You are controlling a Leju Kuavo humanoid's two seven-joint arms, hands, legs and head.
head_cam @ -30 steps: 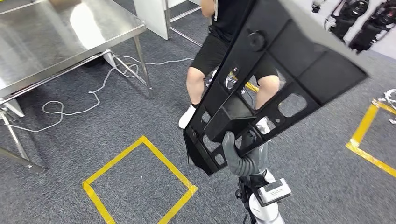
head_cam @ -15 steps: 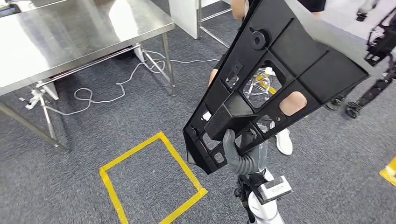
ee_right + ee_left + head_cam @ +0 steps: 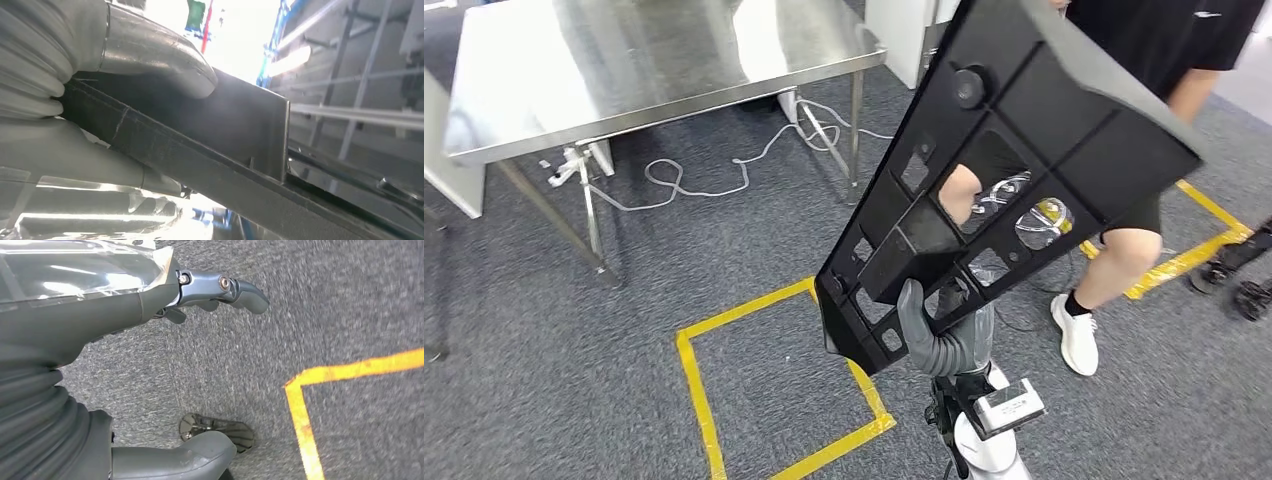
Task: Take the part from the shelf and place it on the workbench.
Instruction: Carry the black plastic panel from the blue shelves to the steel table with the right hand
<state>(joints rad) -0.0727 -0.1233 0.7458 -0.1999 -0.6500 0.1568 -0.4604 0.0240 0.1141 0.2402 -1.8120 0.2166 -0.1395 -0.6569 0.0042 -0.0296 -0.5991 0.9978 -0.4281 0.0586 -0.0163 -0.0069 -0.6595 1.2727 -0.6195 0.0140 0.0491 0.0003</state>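
The right hand point(image 3: 936, 335) grips the big black part point(image 3: 1014, 150) by its low end, tilted up high. Its wrist view shows the thumb point(image 3: 160, 60) pressed on the rib. The left hand point(image 3: 200, 295) hangs loose over carpet. Farther off stands the shiny surface point(image 3: 624, 60).

Right hand point(image 3: 936, 335) raised on its silver arm, thumb point(image 3: 150, 55) and fingers clamped around the part point(image 3: 1014, 150); left hand point(image 3: 100, 340) hanging, fingers apart, holding nothing.
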